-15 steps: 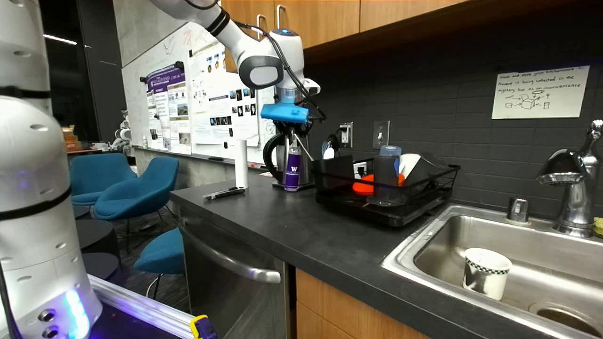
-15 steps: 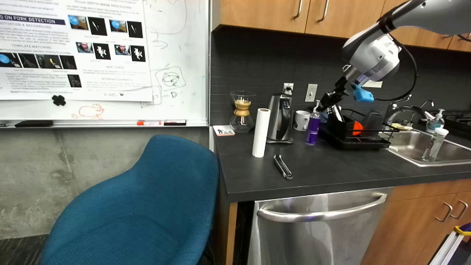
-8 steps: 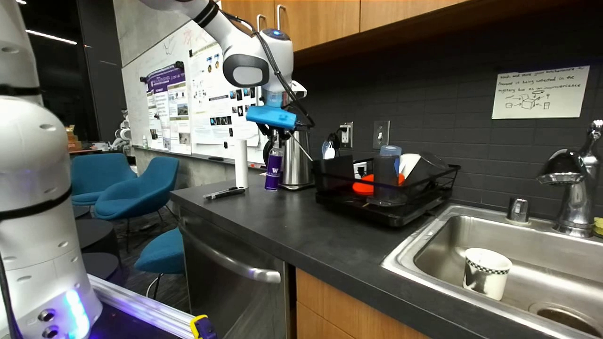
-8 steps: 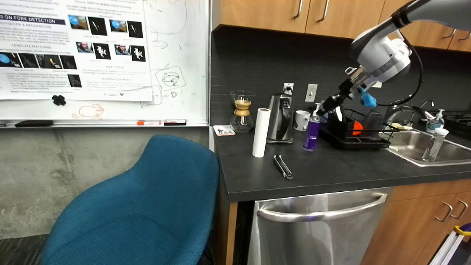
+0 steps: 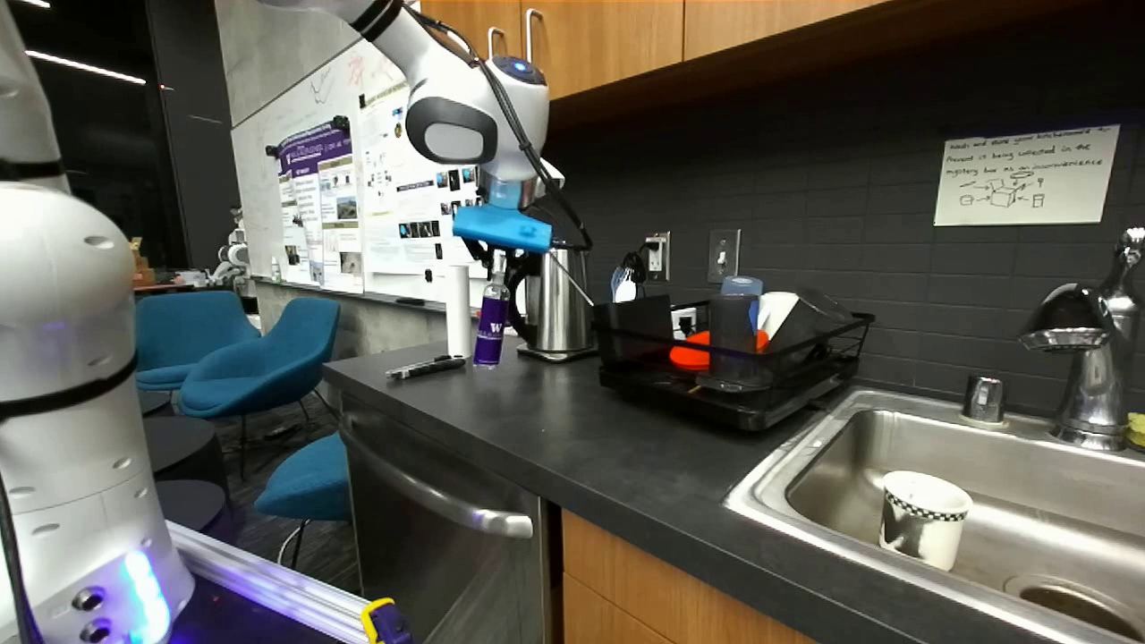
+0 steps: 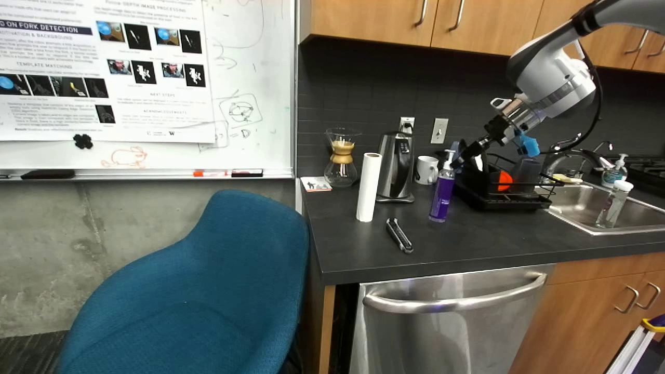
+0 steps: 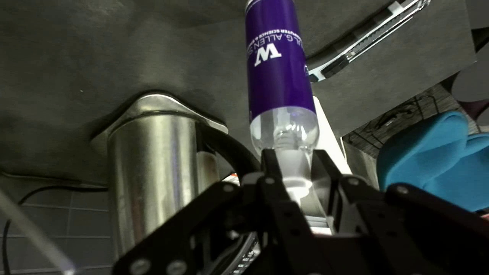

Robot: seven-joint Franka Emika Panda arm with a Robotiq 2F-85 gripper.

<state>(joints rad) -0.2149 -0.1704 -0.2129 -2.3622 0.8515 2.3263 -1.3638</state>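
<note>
Some way above the dark surface (image 6: 483, 236), clamped with the claw (image 7: 295, 164) round the neck of a purple-labelled pump bottle (image 7: 282, 84), extending below, slightly off upright.

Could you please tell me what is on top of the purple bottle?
In the wrist view, a white pump is on the purple bottle. The hand grips there, covering the pump's sides; what this grip hides cannot be seen.
</note>
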